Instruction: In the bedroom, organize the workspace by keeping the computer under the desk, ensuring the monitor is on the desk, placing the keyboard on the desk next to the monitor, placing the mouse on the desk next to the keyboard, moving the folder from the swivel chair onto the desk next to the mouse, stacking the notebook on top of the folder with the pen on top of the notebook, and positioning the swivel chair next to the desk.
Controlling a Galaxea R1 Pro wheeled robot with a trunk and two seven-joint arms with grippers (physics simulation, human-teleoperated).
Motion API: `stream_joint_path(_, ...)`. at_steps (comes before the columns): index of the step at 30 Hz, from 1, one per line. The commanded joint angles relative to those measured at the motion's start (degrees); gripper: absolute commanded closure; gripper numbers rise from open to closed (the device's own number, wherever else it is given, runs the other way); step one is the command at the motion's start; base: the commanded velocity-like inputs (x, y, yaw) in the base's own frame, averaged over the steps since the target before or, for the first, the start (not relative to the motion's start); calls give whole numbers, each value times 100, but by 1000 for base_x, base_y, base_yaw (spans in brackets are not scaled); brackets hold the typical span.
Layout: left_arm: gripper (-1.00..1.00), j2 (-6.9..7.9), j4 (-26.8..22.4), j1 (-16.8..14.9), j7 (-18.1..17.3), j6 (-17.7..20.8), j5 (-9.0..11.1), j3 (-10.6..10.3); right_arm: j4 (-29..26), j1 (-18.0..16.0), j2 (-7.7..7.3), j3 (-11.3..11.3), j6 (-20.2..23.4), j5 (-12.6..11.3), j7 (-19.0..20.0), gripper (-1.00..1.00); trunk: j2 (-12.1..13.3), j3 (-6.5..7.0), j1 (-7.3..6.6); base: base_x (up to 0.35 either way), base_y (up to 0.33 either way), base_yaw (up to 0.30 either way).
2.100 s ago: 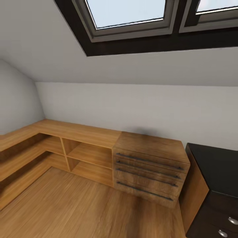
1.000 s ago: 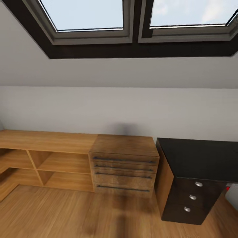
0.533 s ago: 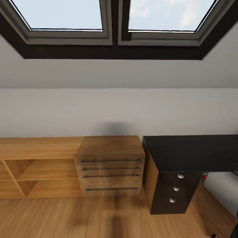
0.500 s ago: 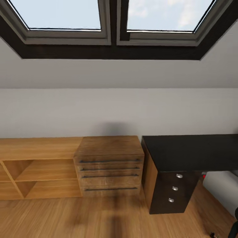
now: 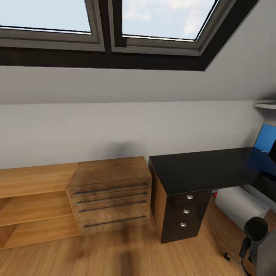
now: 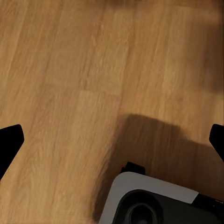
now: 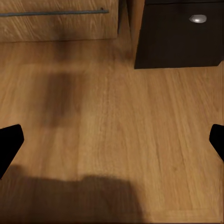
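The black desk [image 5: 207, 168] stands right of centre in the head view, its drawer unit [image 5: 186, 211] with silver knobs facing me. Under it lies a pale grey-white box [image 5: 241, 201] with a small red spot at its far left end; I cannot tell if this is the computer. The swivel chair [image 5: 255, 228] shows a black armrest and grey padding at the bottom right. A bright blue flat shape [image 5: 266, 137] is cut off above the desk's far end. My left gripper [image 6: 112, 144] and right gripper [image 7: 112, 144] hang open over bare floor, holding nothing.
A wooden chest [image 5: 109, 189] with bar handles adjoins the desk's left side, with low open shelving [image 5: 30, 203] beyond it. Skylights sit in the sloped ceiling. The right wrist view faces the drawer unit [image 7: 179, 35] and the chest's lowest drawer [image 7: 56, 21]. My base [image 6: 154, 200] shows below the left gripper.
The head camera has swung right: chest and desk slid left in the picture, and the chair, the pale box and the blue shape came into view at the right.
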Motion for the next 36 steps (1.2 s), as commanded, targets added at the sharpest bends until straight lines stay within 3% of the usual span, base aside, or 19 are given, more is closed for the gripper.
stream_joint_path(1, -100, 2, -6, 1, -3, -6, -10, 24, 1, -5, -2, -6, -16, 62, -5, -100, -5, -7, 1, 0, 0, -290)
stream_joint_path(27, -100, 17, 4, 1, -7, 5, -10, 15, -21, -5, -37, 22, -16, 182, 3, -100, -5, -7, 1, 0, 0, -297)
stream_joint_path(36, -100, 17, 5, 1, -13, -1, -10, 7, 1, -5, -24, 32, -16, 188, 5, -100, -5, -7, 1, -196, 173, -298)
